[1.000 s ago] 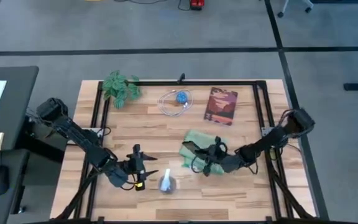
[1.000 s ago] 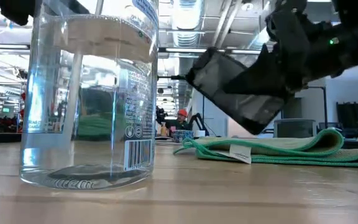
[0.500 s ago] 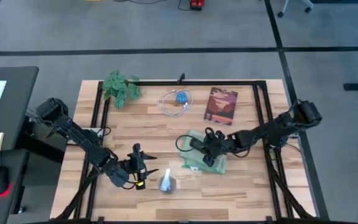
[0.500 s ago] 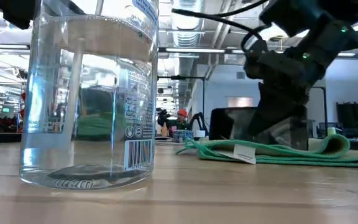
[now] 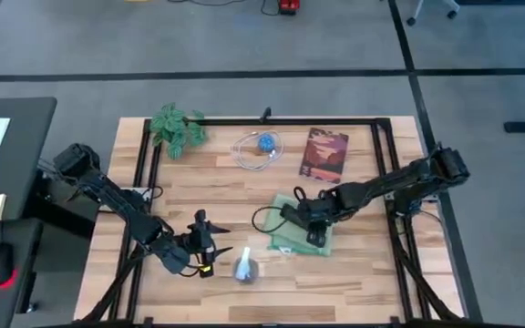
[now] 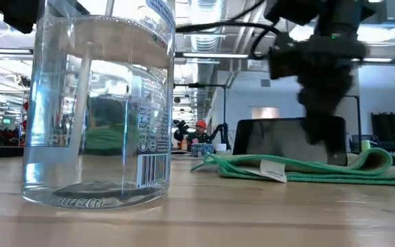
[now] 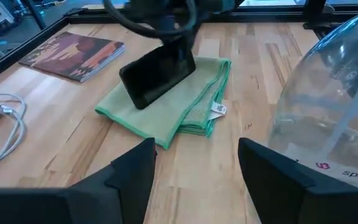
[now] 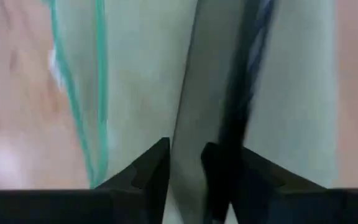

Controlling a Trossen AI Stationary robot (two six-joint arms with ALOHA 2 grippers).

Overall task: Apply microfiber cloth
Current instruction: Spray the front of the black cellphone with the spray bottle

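Observation:
The pale mint-green microfiber cloth (image 5: 292, 239) (image 7: 166, 109) lies folded on the wooden table, right of centre. A black phone (image 7: 157, 74) (image 6: 280, 140) stands on it on its lower long edge, tipped a little. My right gripper (image 5: 304, 211) (image 8: 188, 168) comes down from above and is shut on the phone. My left gripper (image 5: 219, 248) (image 7: 194, 174) waits open near the table's front, next to a clear spray bottle (image 5: 244, 267), touching nothing. My right gripper pinches the phone's upper long edge (image 7: 180, 51), near one end, between its two fingers. The fingers (image 6: 324, 127) point down from above and lie across the edge. The phone leans slightly, with its lower long edge (image 7: 143, 102) resting on the folded cloth.
The clear spray bottle (image 6: 98, 103) (image 7: 328, 106) stands just left of the cloth. A leafy artificial plant (image 5: 176, 128), a white cable with a blue object (image 5: 261, 148) and a dark red booklet (image 5: 324, 155) lie along the far side. Black frame rails (image 5: 386, 155) border the table.
My right gripper has carried the phone toward the far edge and down. The phone, lifted and slanting a second ago, now stands nearly upright with its lower edge on the cloth. The gripper has turned to point straight down.

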